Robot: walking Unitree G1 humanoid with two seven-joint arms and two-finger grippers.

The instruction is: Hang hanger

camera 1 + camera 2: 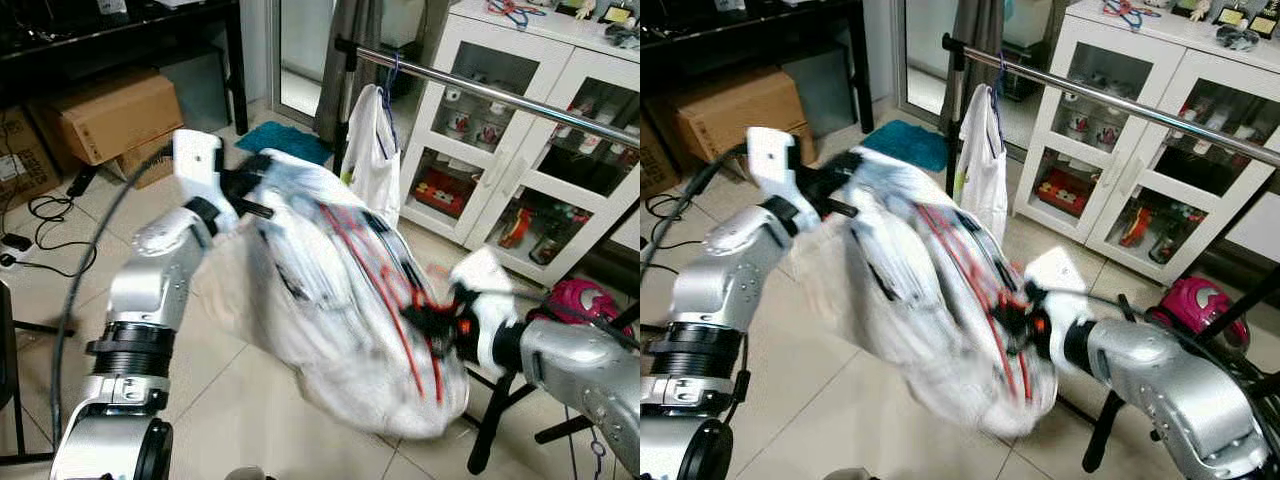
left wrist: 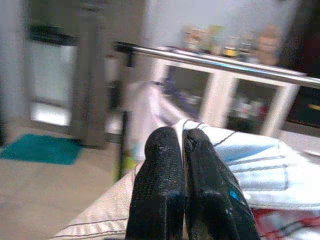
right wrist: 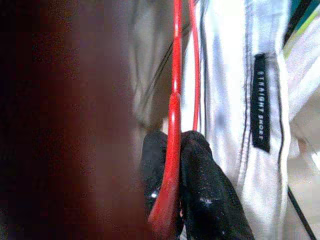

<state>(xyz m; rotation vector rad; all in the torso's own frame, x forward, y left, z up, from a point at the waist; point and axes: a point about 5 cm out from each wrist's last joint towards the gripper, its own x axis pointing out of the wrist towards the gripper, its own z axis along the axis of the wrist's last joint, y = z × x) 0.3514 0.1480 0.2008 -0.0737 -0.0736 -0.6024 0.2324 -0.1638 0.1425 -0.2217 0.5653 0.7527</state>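
Observation:
A white garment (image 1: 330, 300) on a red hanger (image 3: 172, 125) hangs in the air between my two arms, blurred by motion. My left gripper (image 1: 255, 185) holds the garment's upper left part, its fingers (image 2: 172, 190) shut on the white cloth. My right gripper (image 1: 432, 325) is at the garment's lower right, shut on the red hanger wire. The chrome clothes rail (image 1: 500, 98) runs behind, up and to the right. Another white garment (image 1: 372, 150) hangs from it on a blue hanger (image 1: 392, 75).
A white cabinet with glass doors (image 1: 520, 190) stands behind the rail. Cardboard boxes (image 1: 110, 115) and cables (image 1: 40, 215) lie at the left. A teal mat (image 1: 285, 140) lies on the tiled floor. A pink object (image 1: 585, 300) sits by the rack's black legs (image 1: 490, 425).

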